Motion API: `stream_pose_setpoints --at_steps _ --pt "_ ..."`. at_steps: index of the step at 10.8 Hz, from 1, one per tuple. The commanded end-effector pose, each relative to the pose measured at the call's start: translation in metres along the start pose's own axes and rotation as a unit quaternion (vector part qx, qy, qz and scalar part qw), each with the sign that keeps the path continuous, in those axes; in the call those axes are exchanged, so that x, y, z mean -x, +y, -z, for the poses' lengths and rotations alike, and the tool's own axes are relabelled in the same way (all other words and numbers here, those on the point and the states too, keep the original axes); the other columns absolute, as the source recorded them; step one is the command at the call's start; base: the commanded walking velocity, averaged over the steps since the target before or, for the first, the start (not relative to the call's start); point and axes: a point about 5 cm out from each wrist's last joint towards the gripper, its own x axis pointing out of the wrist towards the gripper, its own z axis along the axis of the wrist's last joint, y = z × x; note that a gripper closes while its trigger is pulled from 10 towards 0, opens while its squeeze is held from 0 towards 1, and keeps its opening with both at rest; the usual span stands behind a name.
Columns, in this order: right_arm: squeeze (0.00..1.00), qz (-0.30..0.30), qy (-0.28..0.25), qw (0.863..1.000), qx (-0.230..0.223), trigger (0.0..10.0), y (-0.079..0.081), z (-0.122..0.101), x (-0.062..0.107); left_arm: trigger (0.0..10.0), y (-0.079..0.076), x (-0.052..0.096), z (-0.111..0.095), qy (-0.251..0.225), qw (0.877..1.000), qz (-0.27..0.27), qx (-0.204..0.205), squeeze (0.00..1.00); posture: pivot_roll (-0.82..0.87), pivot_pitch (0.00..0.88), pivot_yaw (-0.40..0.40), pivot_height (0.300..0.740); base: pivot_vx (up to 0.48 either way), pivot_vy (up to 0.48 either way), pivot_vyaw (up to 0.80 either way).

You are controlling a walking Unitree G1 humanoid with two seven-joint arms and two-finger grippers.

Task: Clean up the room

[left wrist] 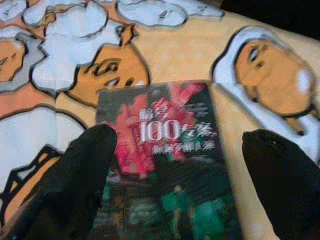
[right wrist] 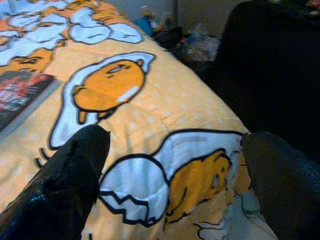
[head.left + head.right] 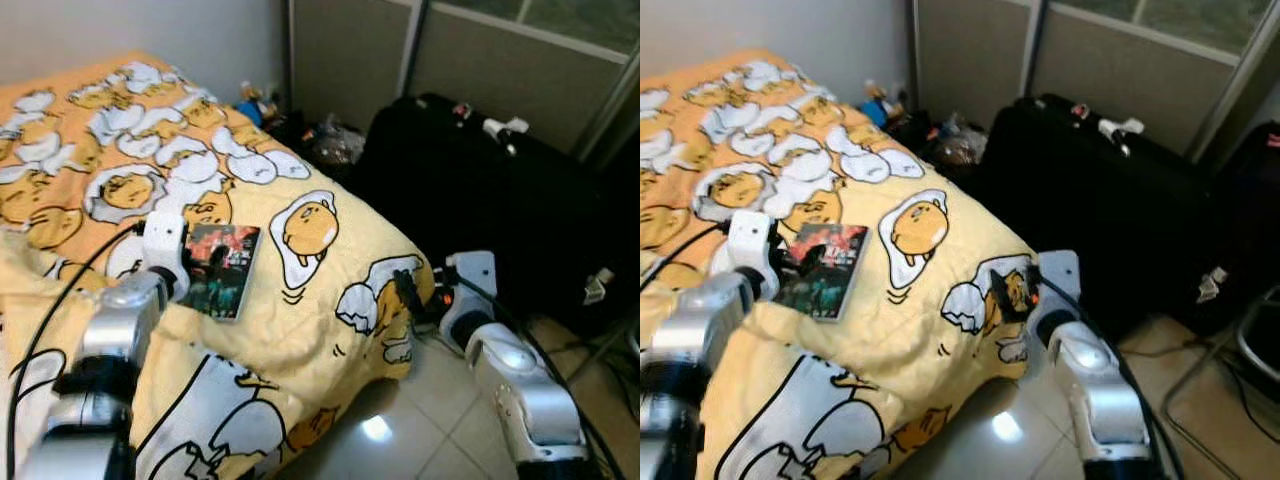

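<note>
A dark book [image 3: 224, 270] with a red and green cover and white lettering lies flat on the yellow egg-print bedspread [image 3: 300, 330]. My left gripper [image 1: 175, 150] hovers open right over the near end of the book [image 1: 167, 165], one black finger [image 1: 82, 175] at each side. At the corner of the bed my right gripper [image 2: 175, 155] stands open above the bedspread [image 2: 165, 100], nothing between its fingers [image 2: 70, 180]. From there the book [image 2: 22, 97] lies off to the side.
A large black suitcase [image 3: 500, 190] stands beside the bed on the right. Small clutter and toys [image 3: 300, 125] lie on the floor by the wall. Shiny tiled floor [image 3: 400, 430] shows below the bed corner. Cables [image 3: 590, 350] trail near the right arm.
</note>
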Motion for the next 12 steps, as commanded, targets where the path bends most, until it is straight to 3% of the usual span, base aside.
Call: stream_pose_setpoints --at_steps 1,2,3,4,7,8,11,12 --pt "0.0 -0.058 -0.007 0.998 0.009 10.0 0.008 -0.014 0.001 10.0 0.01 -0.004 0.003 0.022 0.999 -0.02 -0.016 1.0 -0.06 0.0 -0.015 0.74 0.0 0.0 0.0" --pt "0.0 -0.109 -0.003 0.994 0.011 10.0 0.013 -0.018 0.008 10.0 0.013 -0.006 0.007 0.038 0.999 -0.037 -0.012 1.0 -0.08 0.0 -0.024 0.74 0.0 0.0 0.0" --pt "0.0 -0.225 0.027 0.974 0.02 10.0 0.025 -0.023 0.028 10.0 0.022 -0.006 0.012 0.056 0.995 -0.081 0.005 0.51 -0.12 0.0 -0.032 0.74 0.0 0.0 0.0" --pt "0.0 -0.27 0.056 0.961 0.037 10.0 0.027 -0.023 0.043 10.0 0.022 -0.006 0.016 0.066 0.994 -0.089 0.009 0.0 -0.17 0.0 -0.046 0.74 0.0 0.0 0.0" --pt "0.0 -0.299 0.085 0.95 0.034 10.0 0.03 -0.03 0.068 10.0 0.015 -0.008 0.033 0.091 0.989 -0.097 0.058 0.0 -0.23 0.044 -0.039 0.74 0.0 0.0 0.0" --pt "0.0 -0.305 0.103 0.946 0.021 10.0 0.038 -0.022 0.08 10.0 0.004 -0.008 0.047 0.116 0.987 -0.075 0.079 0.0 -0.24 0.057 -0.029 0.74 0.0 0.0 0.0" --pt "0.0 -0.308 0.112 0.945 0.01 10.0 0.046 -0.019 0.083 10.0 0.0 -0.003 0.065 0.16 0.985 -0.06 0.032 0.0 -0.23 0.061 -0.017 0.74 0.0 0.0 0.0" --pt "0.0 -0.306 0.116 0.945 0.009 10.0 0.047 -0.019 0.084 10.0 0.009 -0.001 0.062 0.145 0.985 -0.097 0.006 0.0 -0.23 0.064 -0.018 0.74 0.0 0.0 0.0"
